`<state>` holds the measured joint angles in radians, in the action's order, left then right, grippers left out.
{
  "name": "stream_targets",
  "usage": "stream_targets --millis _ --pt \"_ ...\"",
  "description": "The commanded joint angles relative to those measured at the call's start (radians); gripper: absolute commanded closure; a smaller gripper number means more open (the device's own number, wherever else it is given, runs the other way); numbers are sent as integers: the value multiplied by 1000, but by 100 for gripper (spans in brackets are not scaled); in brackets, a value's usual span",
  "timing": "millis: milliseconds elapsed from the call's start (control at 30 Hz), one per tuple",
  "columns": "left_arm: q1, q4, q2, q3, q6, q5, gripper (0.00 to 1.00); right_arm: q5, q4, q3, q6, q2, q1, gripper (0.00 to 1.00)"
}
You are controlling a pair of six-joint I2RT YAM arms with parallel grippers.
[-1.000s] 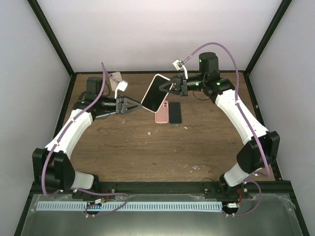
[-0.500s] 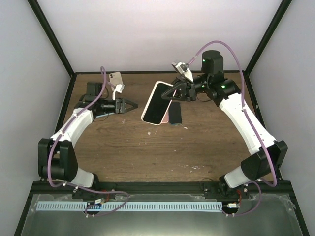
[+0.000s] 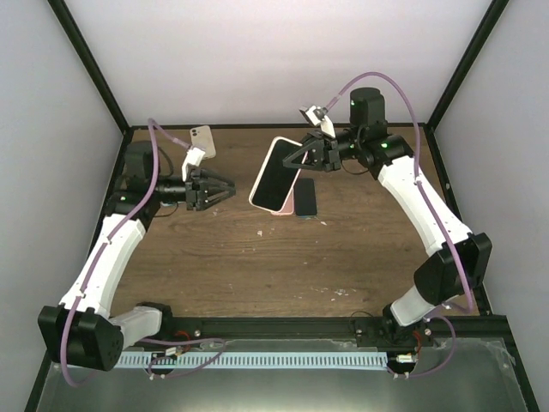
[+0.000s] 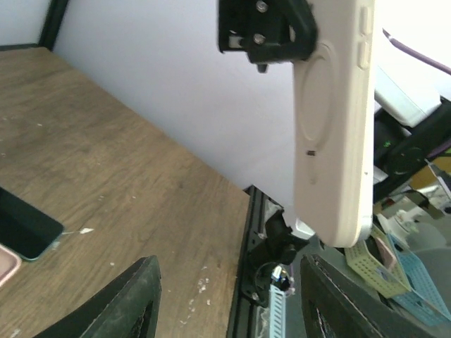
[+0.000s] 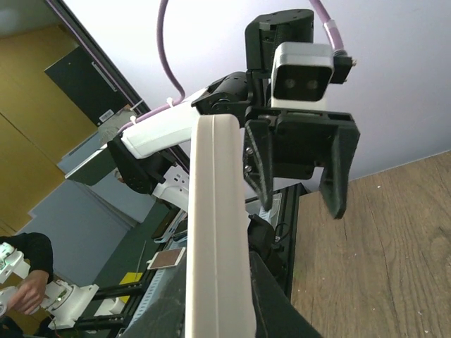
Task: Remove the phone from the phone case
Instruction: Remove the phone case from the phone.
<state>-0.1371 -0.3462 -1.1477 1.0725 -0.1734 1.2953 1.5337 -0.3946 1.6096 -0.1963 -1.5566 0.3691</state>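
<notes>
**Table**: brown wood, scuffed and flecked with pale specks. It lay beneath the phone, running from the arm bases to the far wall.

**Left claw**: to the left of the phone and apart from it, tips aimed toward it. The jaws stood partly spread with nothing between them.

**Dark phone**: flat on the table, screen up, below the held phone and just to its right.

**Pink flat thing**: on the table just beside the dark phone's left edge, largely hidden under the held phone in the overhead view. Could not tell whether it was a phone or a cover.

**Phone**: black screen turned toward the overhead camera, held tilted in the air above the table and seated inside its case.

**Case**: cream, with a ring mark on the back and raised side buttons, wrapped round the phone on all edges.

**Right claw**: at the phone's upper right edge, pinched narrow on the cased phone and carrying it.

**Back wall**: plain white, beyond the phone.
</notes>
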Motion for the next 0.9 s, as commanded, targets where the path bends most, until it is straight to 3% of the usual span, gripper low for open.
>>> stream_targets --millis 0,200,600,867 --pt "-62 -106 -7 42 100 25 44 87 22 36 -5 -2 -3 99" --pt "-129 -121 -21 70 111 19 47 84 28 17 -8 -2 -1 99" --pt "-153 -100 -30 72 97 37 47 88 31 6 -10 -7 6 99" --pt "-158 -96 -41 73 91 -31 48 103 31 -1 -2 1 17 99"
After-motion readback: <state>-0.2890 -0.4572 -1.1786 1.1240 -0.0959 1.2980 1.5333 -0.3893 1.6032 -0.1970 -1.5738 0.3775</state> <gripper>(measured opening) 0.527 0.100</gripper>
